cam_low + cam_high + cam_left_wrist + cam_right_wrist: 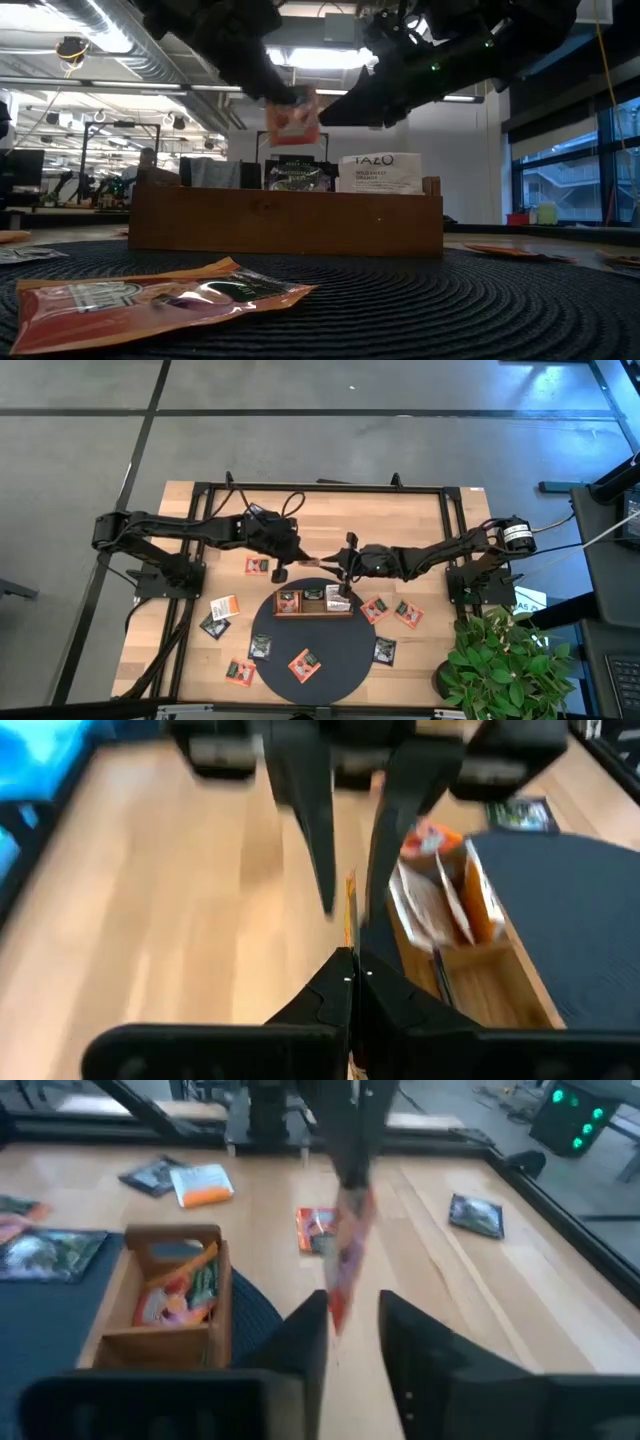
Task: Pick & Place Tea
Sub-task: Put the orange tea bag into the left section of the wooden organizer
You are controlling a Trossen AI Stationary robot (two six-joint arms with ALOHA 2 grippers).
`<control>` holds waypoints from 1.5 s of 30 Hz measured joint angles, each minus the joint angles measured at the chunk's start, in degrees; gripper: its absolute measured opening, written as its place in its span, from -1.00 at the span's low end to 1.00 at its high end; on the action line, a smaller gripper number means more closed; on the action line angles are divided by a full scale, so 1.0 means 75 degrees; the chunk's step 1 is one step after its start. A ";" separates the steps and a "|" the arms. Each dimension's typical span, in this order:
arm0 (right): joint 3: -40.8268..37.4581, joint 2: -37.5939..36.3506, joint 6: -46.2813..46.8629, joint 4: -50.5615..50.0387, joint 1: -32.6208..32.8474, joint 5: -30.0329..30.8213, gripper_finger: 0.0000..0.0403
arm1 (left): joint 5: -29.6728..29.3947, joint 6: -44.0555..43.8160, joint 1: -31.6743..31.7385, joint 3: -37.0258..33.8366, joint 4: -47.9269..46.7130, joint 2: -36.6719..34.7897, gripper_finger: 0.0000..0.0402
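Right now your left gripper (312, 560) is pinched shut on an orange-red tea sachet (292, 118), holding it in the air just behind the wooden tray (285, 218), toward the tabletop's far edge. Your right gripper (337, 563) faces it from the other side, its fingers (300, 1342) parted on either side of the sachet's lower end. You can see sachets standing in the tray, which sits on the far part of the round dark mat (335, 660). More sachets (222, 607) lie scattered on the mat and on the wood near the tabletop's front edge.
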 joint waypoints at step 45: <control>-0.0004 -0.0003 0.0207 -0.1236 -0.0018 0.2458 -0.12 | -0.1756 -0.4962 -0.2498 -0.2259 0.1157 -0.0276 -0.94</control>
